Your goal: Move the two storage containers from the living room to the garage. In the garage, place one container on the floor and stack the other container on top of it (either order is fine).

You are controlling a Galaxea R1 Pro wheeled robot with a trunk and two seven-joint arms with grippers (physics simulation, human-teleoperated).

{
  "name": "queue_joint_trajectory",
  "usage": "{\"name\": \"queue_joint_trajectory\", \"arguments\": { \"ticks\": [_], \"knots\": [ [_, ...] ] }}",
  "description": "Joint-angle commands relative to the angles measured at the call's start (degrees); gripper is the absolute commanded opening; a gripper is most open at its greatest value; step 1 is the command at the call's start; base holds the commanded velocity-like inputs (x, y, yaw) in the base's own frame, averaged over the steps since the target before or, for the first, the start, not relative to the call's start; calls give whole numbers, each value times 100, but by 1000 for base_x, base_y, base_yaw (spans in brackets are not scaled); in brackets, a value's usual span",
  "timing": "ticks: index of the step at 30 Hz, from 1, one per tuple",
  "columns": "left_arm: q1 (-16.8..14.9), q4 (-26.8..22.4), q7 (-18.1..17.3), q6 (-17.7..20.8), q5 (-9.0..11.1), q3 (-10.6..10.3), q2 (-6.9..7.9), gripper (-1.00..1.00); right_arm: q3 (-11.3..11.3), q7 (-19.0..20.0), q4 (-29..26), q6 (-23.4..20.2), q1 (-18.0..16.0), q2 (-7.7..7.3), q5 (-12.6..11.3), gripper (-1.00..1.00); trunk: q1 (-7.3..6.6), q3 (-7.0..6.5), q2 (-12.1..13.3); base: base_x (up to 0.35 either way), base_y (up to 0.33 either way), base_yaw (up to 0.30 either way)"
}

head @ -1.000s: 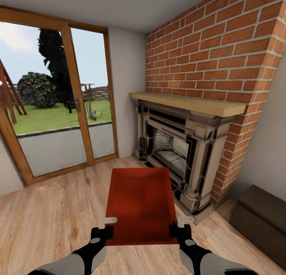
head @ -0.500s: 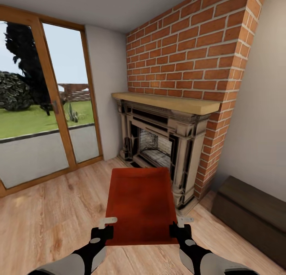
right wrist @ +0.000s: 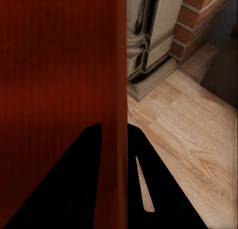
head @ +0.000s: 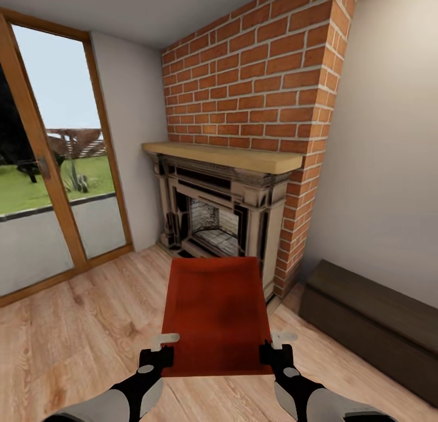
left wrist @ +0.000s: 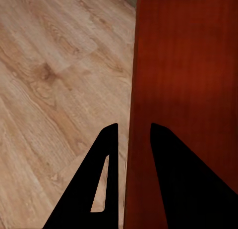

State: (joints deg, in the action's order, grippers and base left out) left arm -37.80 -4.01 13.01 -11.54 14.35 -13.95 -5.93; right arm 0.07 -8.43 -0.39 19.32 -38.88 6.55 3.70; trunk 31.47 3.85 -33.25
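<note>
One orange-red storage container [head: 216,315] hangs in front of me above the living room's light wood planks [head: 73,343], its long side pointing toward the fireplace. My left gripper [head: 159,355] is shut on the container's left wall near the close corner. In the left wrist view the fingers [left wrist: 106,154] straddle that thin wall of the container [left wrist: 183,65]. My right gripper [head: 272,352] is shut on the right wall, and its dark fingers [right wrist: 91,140] pinch the container's [right wrist: 59,65] edge. The garage is out of view.
A brick fireplace [head: 219,209] with a wooden mantel stands straight ahead, close beyond the container. Wood-framed glass doors [head: 48,184] fill the left wall. A low dark brown chest [head: 371,324] lies along the grey wall at the right.
The whole picture has slid left, so the camera has turned right: less door shows, more right wall and chest. Container and grippers hold the same place in the picture.
</note>
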Motion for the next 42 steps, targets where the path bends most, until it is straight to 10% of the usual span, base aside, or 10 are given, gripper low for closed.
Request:
{"name": "queue_joint_trajectory", "arguments": {
  "ticks": [1, 42],
  "knots": [
    [-8, -5, 70, -41, 24, -46, 1, -100, 28, -19, 21, 19, -5, 48, -54, -100, 2, 10, -10, 0, 0, -279],
    [-8, -6, 70, -41, 0, -46, 0, -100, 28, -19, 21, 19, -5, 48, -54, -100, 2, 10, -10, 0, 0, -279]
  ]
}}
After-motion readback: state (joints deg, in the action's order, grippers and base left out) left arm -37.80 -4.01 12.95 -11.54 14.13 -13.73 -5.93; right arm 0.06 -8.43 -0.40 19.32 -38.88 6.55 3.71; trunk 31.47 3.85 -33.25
